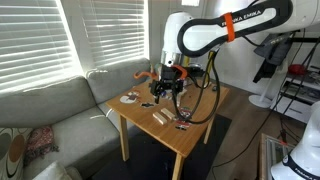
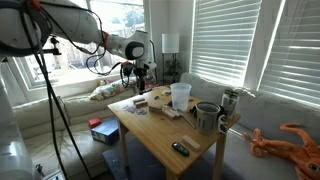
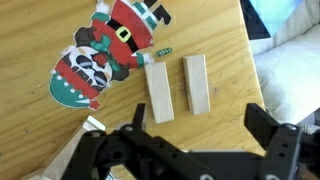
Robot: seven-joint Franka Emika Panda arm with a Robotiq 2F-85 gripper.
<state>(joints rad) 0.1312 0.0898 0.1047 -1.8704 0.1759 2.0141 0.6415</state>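
Wooden blocks (image 3: 160, 92) beneath hand (image 3: 197, 120) | hand wide open, empty | cup (image 2: 180, 96) contents unclear

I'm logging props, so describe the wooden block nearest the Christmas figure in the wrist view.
The wooden block is a plain, pale rectangular slab, lying flat on the wooden table, its long side running up the view. Its upper end sits close beside the Christmas figure; a second block lies parallel, apart.
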